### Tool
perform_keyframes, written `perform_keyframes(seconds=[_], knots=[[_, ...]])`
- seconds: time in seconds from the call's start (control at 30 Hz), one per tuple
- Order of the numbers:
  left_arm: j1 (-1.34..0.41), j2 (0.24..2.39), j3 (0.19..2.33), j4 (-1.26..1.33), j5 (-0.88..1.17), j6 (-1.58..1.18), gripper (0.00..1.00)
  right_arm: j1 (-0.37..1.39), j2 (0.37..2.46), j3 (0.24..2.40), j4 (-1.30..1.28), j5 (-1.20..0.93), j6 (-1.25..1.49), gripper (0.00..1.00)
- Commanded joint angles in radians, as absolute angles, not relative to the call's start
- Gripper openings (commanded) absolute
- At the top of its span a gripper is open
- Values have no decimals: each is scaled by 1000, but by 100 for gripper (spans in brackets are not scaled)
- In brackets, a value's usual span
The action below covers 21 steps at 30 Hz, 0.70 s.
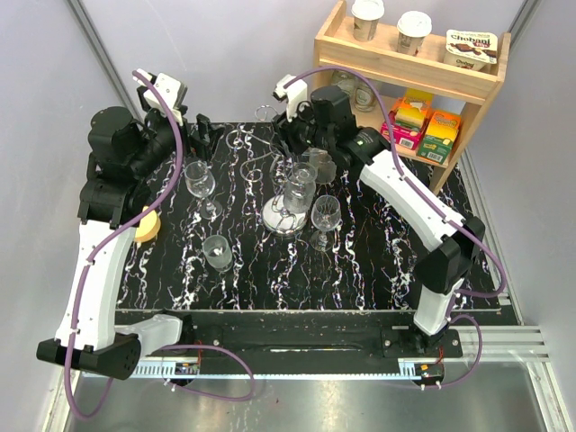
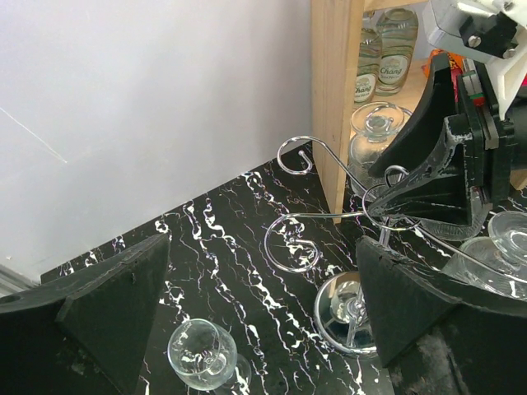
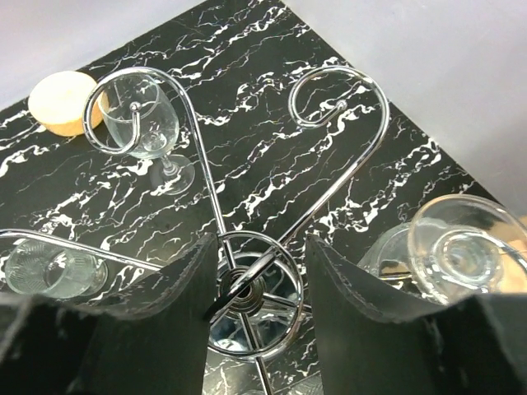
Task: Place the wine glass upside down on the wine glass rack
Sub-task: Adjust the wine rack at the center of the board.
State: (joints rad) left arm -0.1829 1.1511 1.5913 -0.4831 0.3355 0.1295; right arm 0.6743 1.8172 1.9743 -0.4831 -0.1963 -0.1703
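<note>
The silver wire rack (image 1: 286,214) stands mid-table with curled arms. Two wine glasses hang on it upside down (image 1: 301,186), one showing foot-up in the right wrist view (image 3: 461,247). Two more wine glasses stand on the table, left and right of the rack (image 1: 325,214), and a stemless tumbler front left. My right gripper (image 3: 259,276) is closing above the rack, its fingers (image 3: 169,321) on either side of the top loop (image 3: 251,280). My left gripper (image 2: 259,304) is open and empty, above a standing glass (image 2: 202,354), left of the rack's disc base (image 2: 346,317).
A wooden shelf unit (image 1: 405,67) with cups, bottles and cartons stands at the back right, close to the rack's arms (image 2: 333,99). A yellow round object (image 1: 147,225) lies at the table's left edge. The table is black marble-patterned (image 1: 360,270).
</note>
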Motion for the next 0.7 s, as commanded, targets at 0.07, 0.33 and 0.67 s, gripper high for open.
perform_keyframes(seconds=[0.07,0.33,0.67], knots=[[-175,1127,1601,-451,359,118,99,686,1764,1948,-419,-166,-164,49],[-173,1117,1586,-449,359,129,99,684,1750,1928,-411,-178,-186,28],[-170,1112,1580,-459,368,141,99,683,1726,1881,-402,-274,-265,9]])
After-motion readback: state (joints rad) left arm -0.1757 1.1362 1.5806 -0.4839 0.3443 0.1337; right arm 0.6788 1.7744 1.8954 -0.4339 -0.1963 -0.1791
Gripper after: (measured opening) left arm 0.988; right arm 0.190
